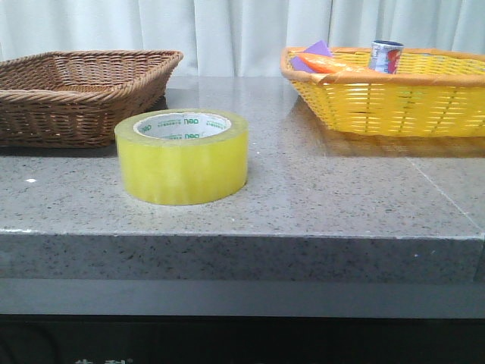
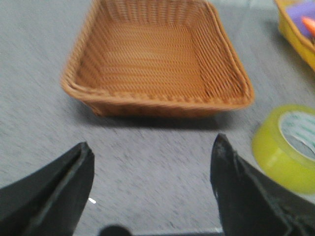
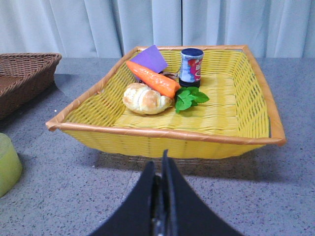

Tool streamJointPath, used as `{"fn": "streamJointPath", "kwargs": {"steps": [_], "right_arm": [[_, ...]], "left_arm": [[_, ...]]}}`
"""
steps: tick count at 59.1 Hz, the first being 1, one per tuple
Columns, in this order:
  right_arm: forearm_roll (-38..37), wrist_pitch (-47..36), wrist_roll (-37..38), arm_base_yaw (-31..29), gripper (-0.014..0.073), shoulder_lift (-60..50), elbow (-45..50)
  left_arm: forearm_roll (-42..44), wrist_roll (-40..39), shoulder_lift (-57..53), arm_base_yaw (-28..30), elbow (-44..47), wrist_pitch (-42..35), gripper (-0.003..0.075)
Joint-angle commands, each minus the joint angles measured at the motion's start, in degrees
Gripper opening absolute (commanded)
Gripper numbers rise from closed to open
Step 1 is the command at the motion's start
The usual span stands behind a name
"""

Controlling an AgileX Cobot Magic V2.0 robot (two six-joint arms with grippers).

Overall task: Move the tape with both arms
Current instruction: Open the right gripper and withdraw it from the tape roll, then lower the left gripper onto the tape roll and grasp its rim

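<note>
one tape (image 1: 182, 157) on speckled countertop (image 1: 318, 197)

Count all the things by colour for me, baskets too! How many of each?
Yellow: 2, the tape and yellow basket
Brown: 1, brown basket
Orange: 1, carrot
Purple: 1, block
Green: 1, leaves
Tan: 1, bread
Printed: 1, can
Total: 8

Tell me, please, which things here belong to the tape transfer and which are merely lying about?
Belonging to the job:
tape, flat on the table
left claw, open
right claw, shut, empty

Lying about:
brown basket
yellow basket holding a carrot, bread roll, can, green leaves, purple card
</note>
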Motion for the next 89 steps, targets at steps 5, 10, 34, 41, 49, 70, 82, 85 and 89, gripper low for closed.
{"fn": "streamJointPath", "kwargs": {"steps": [5, 10, 34, 41, 49, 70, 82, 85, 89], "right_arm": [[-0.5, -5.3, -0.5, -0.3, -0.0121, 0.4, -1.5], [-0.5, -5.3, -0.5, -0.3, -0.0121, 0.4, -1.5], [-0.5, -5.3, -0.5, -0.3, -0.0121, 0.4, -1.5], [-0.5, -5.3, -0.5, -0.3, -0.0121, 0.4, -1.5], [-0.5, -5.4, -0.5, -0.3, -0.0121, 0.4, -1.5], [-0.5, -5.4, -0.5, -0.3, -0.0121, 0.4, -1.5], [-0.5, -5.4, -0.5, -0.3, -0.0121, 0.4, -1.5], [-0.5, -5.4, -0.5, -0.3, -0.0121, 0.4, -1.5], [-0.5, -5.4, -0.5, -0.3, -0.0121, 0.4, -1.5]], "left_arm": [[-3.1, -0.5, 11.2, -4.4, -7.6, 2.2, 0.0490], [-3.4, -0.5, 16.4, -6.9, -10.2, 3.2, 0.0490], [-8.6, -3.1, 40.3, -20.8, -23.2, 3.6, 0.0494], [-8.8, -3.8, 45.9, -22.6, -27.0, 4.1, 0.0494], [-9.1, -3.8, 50.4, -23.1, -29.9, 3.9, 0.0494], [-9.4, -3.8, 54.8, -23.1, -31.4, 2.6, 0.0494], [-9.4, -3.8, 56.0, -23.1, -31.4, 2.5, 0.0470], [-9.4, -3.8, 56.0, -23.1, -31.5, 2.5, 0.0421], [-9.4, -3.8, 56.0, -23.1, -31.6, 2.5, 0.0333]]}}
